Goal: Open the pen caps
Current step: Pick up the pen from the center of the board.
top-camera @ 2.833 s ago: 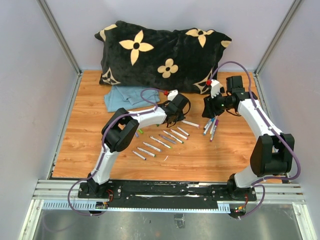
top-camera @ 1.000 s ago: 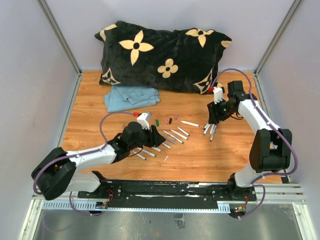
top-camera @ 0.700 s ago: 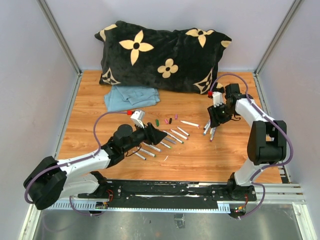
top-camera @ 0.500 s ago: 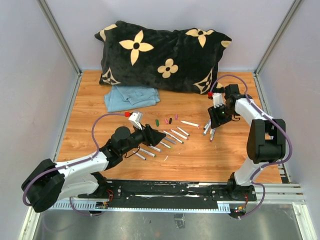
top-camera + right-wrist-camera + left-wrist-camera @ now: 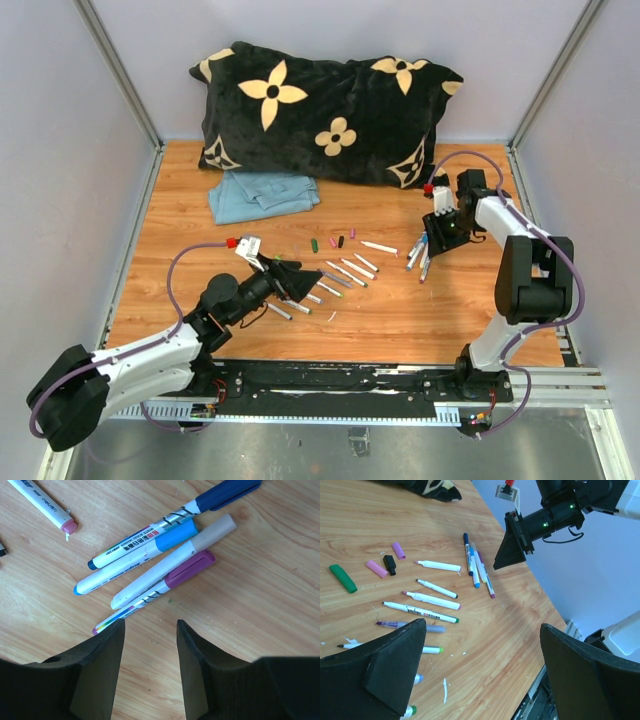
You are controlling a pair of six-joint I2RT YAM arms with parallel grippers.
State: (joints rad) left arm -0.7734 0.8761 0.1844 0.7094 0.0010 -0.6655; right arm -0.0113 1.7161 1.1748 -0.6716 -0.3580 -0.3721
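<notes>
— Caps first: where do they lie, seen from above?
— Four loose ones sit in a short row at the middle of the table [image 5: 180, 230]: green cap [image 5: 314, 244], pink cap [image 5: 332, 242], black cap [image 5: 341, 241] and lilac cap [image 5: 352, 233]. Just nearer is a fan of bare pens [image 5: 340, 272]. The left gripper [image 5: 300, 280] hovers high at the near-left end of that fan. The right gripper [image 5: 443, 232] points down beside a bundle of capped pens [image 5: 420, 255]. A pillow [image 5: 330, 110] and a blue cloth [image 5: 262, 193] lie at the back.
— Is it touching the bundle?
— From up there I can't tell; it's too small.
— And the left wrist camera?
— Its jaws stand spread wide with nothing between them. Beyond them are the four loose caps at the left and the bare pens in the middle. The bundle lies further off, with the right gripper's tip just beside it.
— The right wrist?
— The fingers [image 5: 100, 670] are apart with a narrow, empty gap, above bare wood just short of the bundle. A dark blue cap [image 5: 227, 492], a light blue cap [image 5: 172, 536] and a purple cap [image 5: 189, 569] each sit on a barrel. A fourth pen ends in beige, possibly a cap.
</notes>
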